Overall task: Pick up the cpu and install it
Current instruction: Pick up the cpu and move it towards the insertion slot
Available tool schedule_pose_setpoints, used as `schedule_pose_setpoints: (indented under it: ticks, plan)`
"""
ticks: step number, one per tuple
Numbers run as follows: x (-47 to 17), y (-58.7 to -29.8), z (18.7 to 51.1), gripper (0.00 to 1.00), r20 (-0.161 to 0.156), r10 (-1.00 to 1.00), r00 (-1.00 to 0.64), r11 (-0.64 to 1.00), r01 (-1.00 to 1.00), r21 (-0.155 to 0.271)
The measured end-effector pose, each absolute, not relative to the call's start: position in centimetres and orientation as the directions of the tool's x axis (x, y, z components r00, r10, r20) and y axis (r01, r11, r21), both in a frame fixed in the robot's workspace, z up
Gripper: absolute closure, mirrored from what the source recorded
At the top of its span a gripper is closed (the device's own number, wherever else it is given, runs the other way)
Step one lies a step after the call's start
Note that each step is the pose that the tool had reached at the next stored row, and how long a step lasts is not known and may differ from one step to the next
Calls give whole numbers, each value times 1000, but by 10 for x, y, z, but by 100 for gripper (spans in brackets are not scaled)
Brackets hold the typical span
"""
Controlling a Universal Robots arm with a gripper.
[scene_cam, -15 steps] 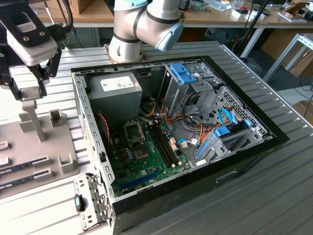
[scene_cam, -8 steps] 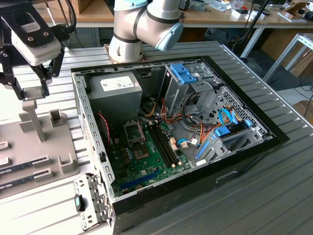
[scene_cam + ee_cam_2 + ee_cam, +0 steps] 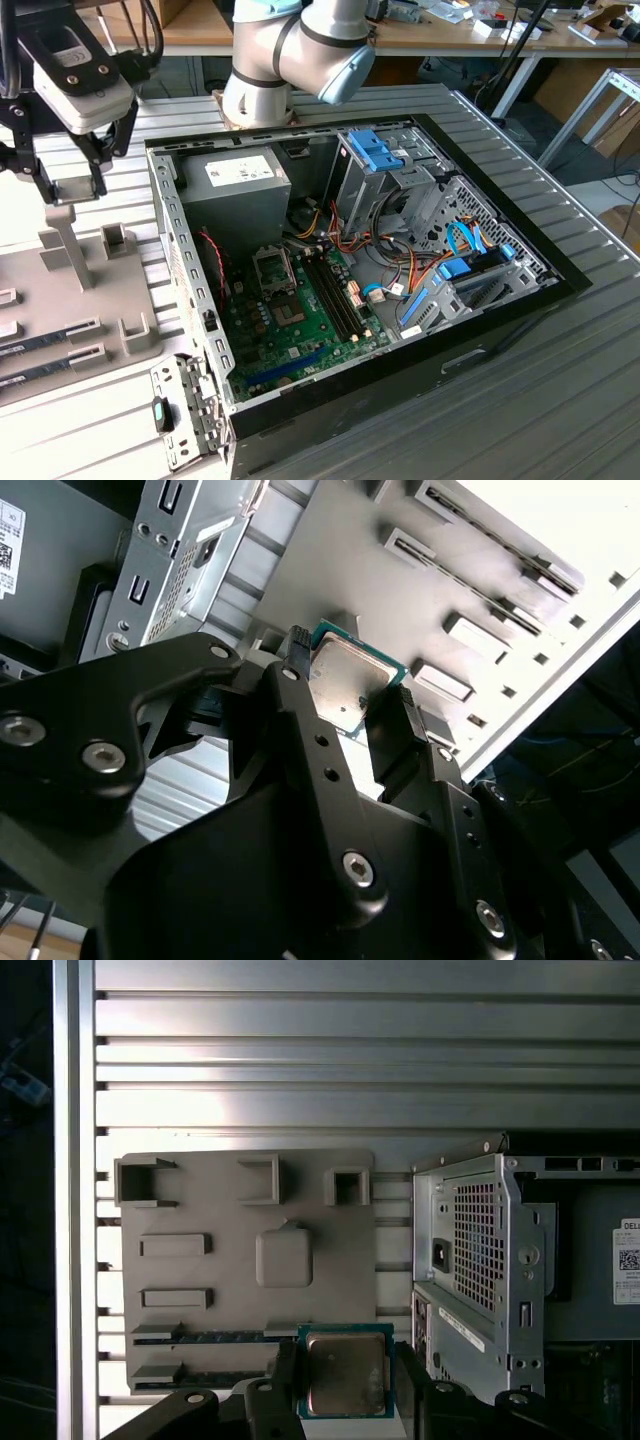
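Pincer (image 3: 345, 1362) clamping the cpu (image 3: 346, 1380) between its fingertips.
First wrist view is showing the grey tray (image 3: 200, 1210) below the pincer; exterior view is showing the open computer case (image 3: 186, 250) beside it.

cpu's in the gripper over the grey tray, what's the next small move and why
Probably carry it level toward the exterior view's right, keeping above the case wall. The gripper is shut on the cpu over the grey tray, while the socket sits on the green board beyond that wall.
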State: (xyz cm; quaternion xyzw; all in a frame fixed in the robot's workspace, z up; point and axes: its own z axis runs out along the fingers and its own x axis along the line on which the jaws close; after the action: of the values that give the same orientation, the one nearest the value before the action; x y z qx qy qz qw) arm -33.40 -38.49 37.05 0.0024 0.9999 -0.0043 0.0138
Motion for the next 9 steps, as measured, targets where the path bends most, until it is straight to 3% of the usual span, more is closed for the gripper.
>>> schedule_pose_setpoints:
  ticks: [9]
  plan:
    - [-327,-385,370,53,-28,5,-1000,1000,5,-9]
